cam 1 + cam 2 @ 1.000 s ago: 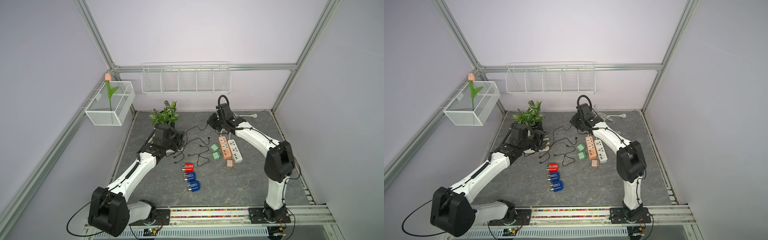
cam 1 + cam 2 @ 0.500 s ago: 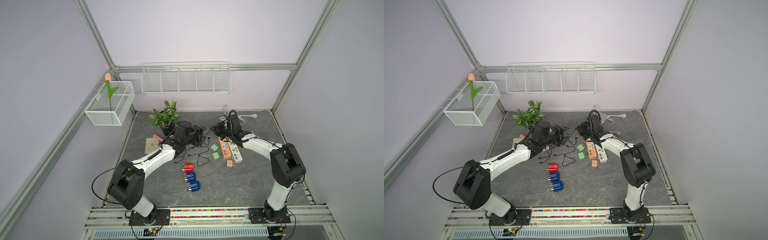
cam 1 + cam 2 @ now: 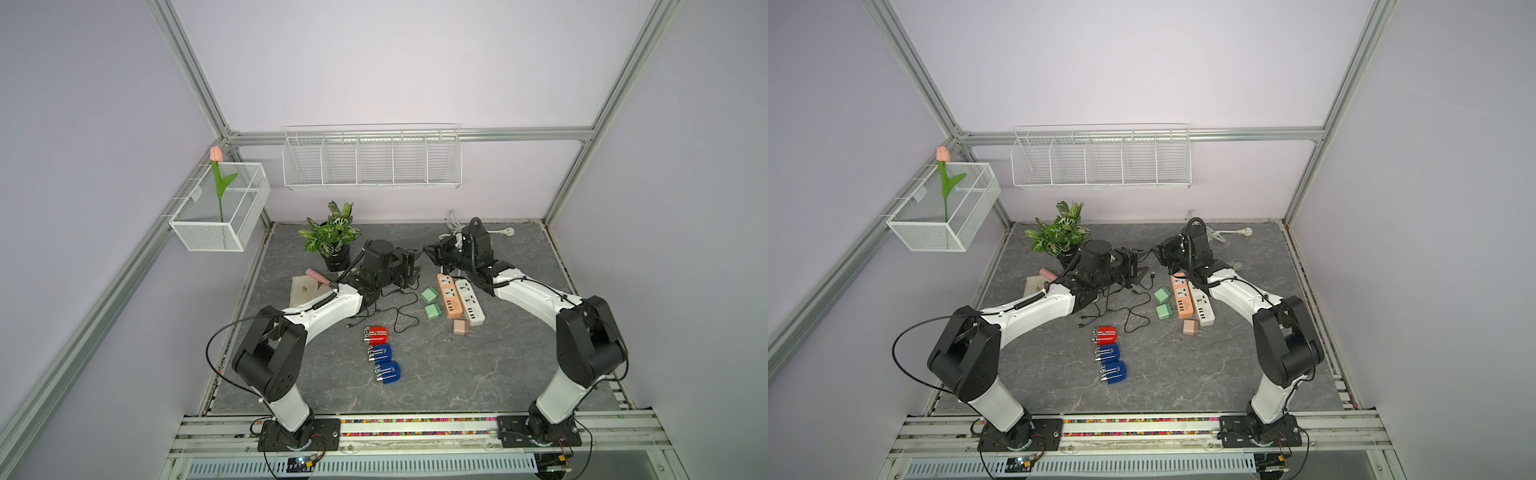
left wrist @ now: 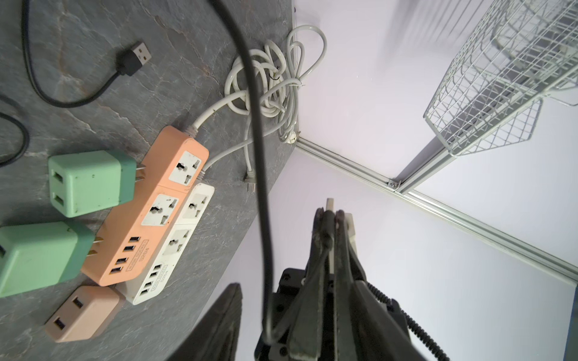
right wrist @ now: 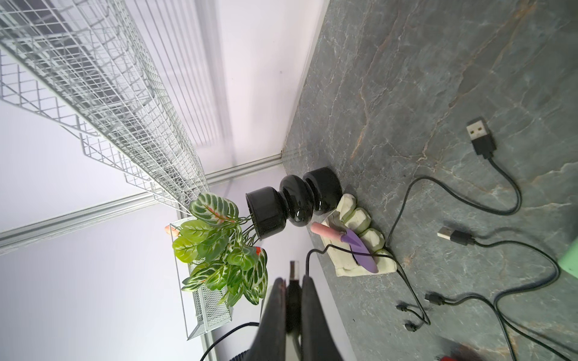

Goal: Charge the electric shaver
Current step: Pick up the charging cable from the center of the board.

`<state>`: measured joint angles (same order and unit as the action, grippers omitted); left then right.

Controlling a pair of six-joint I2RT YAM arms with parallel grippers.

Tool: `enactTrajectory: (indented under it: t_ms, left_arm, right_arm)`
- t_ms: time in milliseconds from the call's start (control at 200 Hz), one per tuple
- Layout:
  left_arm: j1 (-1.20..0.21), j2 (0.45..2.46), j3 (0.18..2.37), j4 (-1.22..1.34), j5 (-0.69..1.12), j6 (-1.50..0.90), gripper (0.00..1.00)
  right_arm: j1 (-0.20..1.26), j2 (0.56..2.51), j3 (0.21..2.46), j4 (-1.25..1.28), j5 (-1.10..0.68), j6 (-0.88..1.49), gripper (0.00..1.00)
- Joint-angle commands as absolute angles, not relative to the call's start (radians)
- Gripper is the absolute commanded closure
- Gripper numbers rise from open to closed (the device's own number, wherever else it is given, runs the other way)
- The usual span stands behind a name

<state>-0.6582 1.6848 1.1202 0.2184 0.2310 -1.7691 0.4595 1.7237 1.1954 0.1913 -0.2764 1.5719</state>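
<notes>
Black USB plug sits clamped between the closed fingers of the right gripper. Close opposite, the left gripper hangs with jaws parted, gripping nothing. Inventory: three shavers, namely one red shaver and two blue shavers; two green adapters; one pink adapter; one orange power strip; one white power strip. All three shavers lie in a row on the table, well apart from both grippers.

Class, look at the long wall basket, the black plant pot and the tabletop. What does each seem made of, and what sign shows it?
Wall basket: probably thin metal wire, white coated; open grid.
Plant pot: glossy black, ceramic or plastic; sharp highlights.
Tabletop: grey stone or a stone-look sheet, matte; pale veins.
</notes>
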Motion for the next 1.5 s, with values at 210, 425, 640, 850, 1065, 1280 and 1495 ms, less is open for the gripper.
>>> enactTrajectory:
  t_ms: [210,425,640,850,1065,1280,1495]
  left_arm:
    - [-0.657,1.721,1.134,0.319,0.235,-1.801,0.65]
    - [-0.653,1.736,1.14,0.343,0.26,-1.803,0.83]
    - [-0.653,1.737,1.137,0.354,0.267,-1.803,1.0]
    - [-0.626,1.711,1.124,0.339,0.327,-1.763,1.0]
    - [-0.595,1.694,1.133,0.285,0.405,-1.713,1.0]
    - [-0.591,1.709,1.151,0.281,0.427,-1.703,1.0]
    - [-0.588,1.711,1.159,0.279,0.43,-1.692,1.0]
  right_arm:
    - [0.46,1.644,1.152,0.148,-0.306,1.637,0.93]
    - [0.463,1.647,1.141,0.17,-0.315,1.667,0.93]
    - [0.463,1.651,1.146,0.165,-0.326,1.674,0.93]
    - [0.434,1.638,1.155,0.132,-0.357,1.632,0.62]
    - [0.414,1.648,1.14,0.205,-0.424,1.639,0.61]
    - [0.412,1.675,1.137,0.264,-0.448,1.69,0.68]
    - [0.408,1.689,1.131,0.245,-0.462,1.699,0.67]
